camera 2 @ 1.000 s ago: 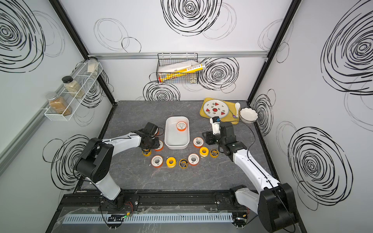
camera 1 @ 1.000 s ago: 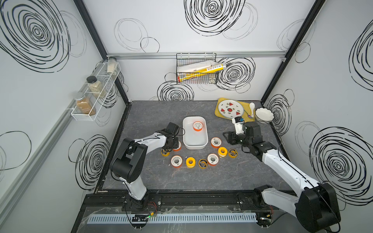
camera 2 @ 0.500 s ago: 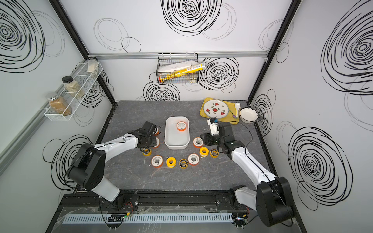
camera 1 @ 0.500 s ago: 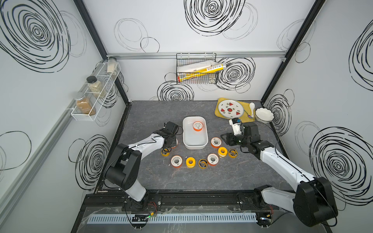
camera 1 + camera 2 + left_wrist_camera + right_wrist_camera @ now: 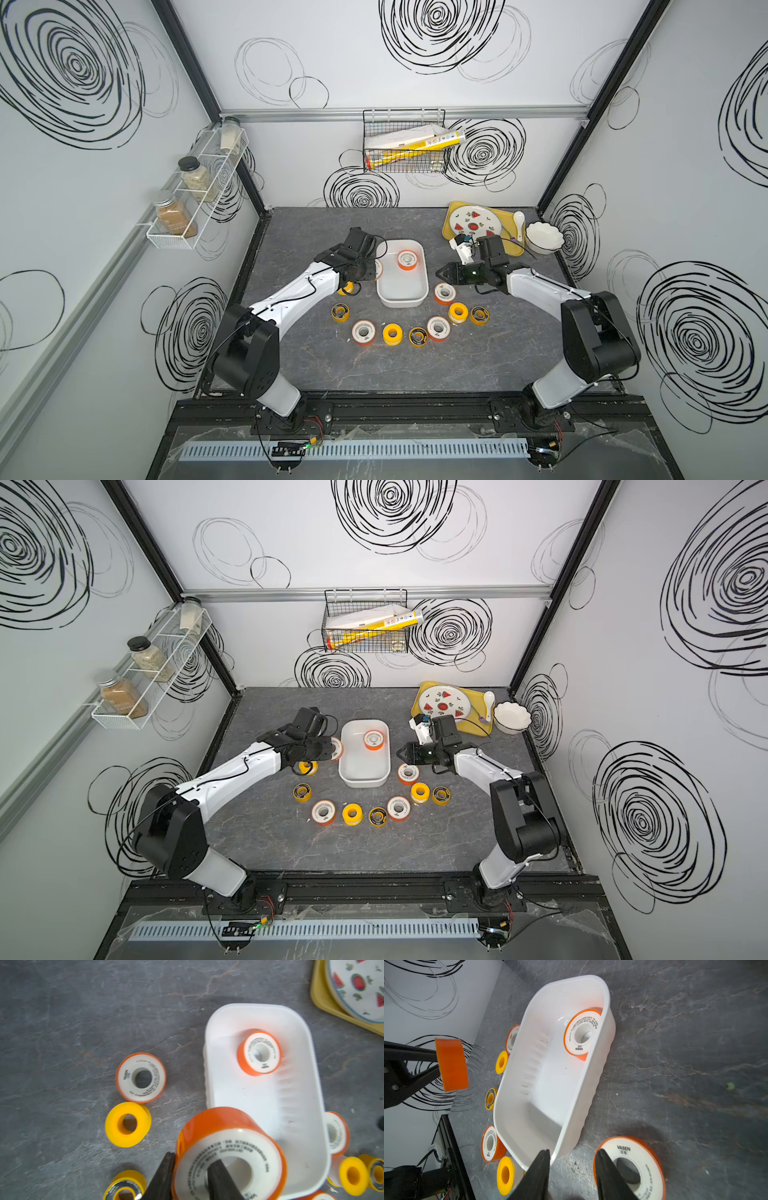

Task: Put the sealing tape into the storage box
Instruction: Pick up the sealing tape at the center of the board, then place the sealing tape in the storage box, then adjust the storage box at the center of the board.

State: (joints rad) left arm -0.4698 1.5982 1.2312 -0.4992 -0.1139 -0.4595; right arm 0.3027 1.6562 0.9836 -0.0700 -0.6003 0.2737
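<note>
On the left, the left pincer [image 5: 192, 1159] has come up off the counter in the last second. It now carries an orange, white-faced round spool of sealing tape [image 5: 228, 1147], with one finger through the centre hole and the other against the outer wall. The spool hangs just beside the left rim of the white rectangular plastic storage box [image 5: 401, 291]. The drop looks like the next step, and I'd say it needs only a short reach inward. A matching orange spool [image 5: 407, 260] already lies at the box's far end. Right of the box, the right pincer [image 5: 573, 1151] has swung in toward it. It hovers empty, jaws apart, near another orange spool on the counter [image 5: 444, 293]. The remaining yellow and orange spools [image 5: 392, 333] curve around the box's near end, so most of the job is still ahead. The dark grey stone-look counter [image 5: 374, 374] sits in a white booth scrawled with black swirls. A wire rack of jars [image 5: 183, 208] hangs on the left wall and a black wire basket [image 5: 405, 145] at the back. A yellow tray [image 5: 477, 694] and a white scalloped bowl [image 5: 544, 237] fill the far right corner.
</note>
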